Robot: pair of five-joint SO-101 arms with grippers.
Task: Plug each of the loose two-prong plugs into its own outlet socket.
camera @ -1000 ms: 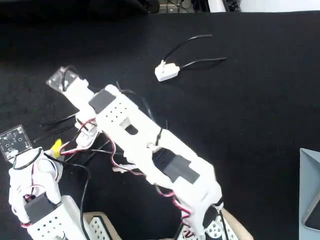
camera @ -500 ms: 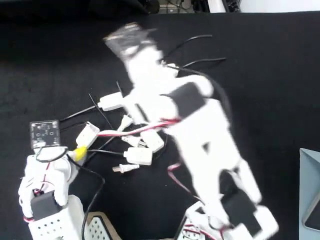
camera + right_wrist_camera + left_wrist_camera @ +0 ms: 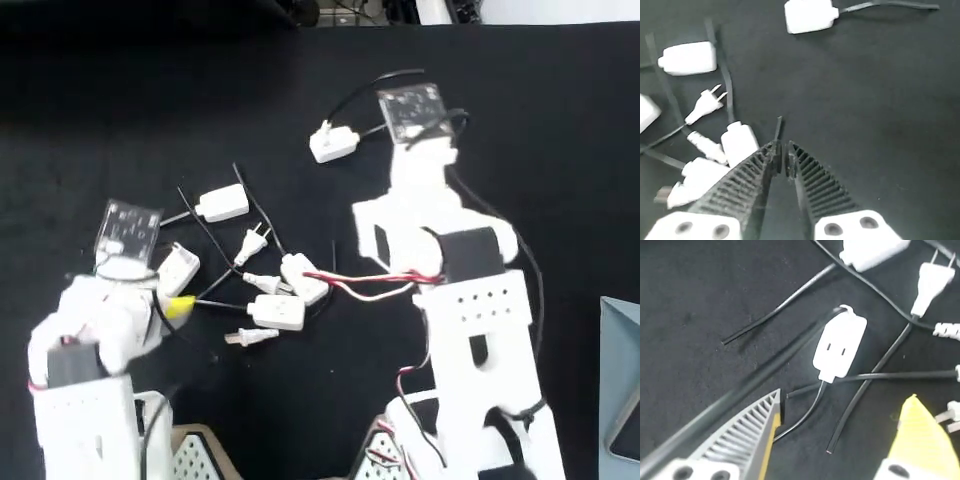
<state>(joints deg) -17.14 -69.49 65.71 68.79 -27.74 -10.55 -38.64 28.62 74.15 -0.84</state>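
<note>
Across the black table (image 3: 560,180), white outlet sockets (image 3: 222,203) and two-prong plugs (image 3: 256,240) are scattered between the arms. The left gripper (image 3: 845,395) is spread wide and empty; the right gripper (image 3: 782,150) is closed on nothing.

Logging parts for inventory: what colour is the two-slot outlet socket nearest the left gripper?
White; the outlet socket shows best in the left wrist view.

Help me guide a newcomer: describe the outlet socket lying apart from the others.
On the black table, look beyond the tangle of white sockets and plugs, toward the far edge. One white socket lies alone there, its black cord curling away, a plug already in it.
</note>
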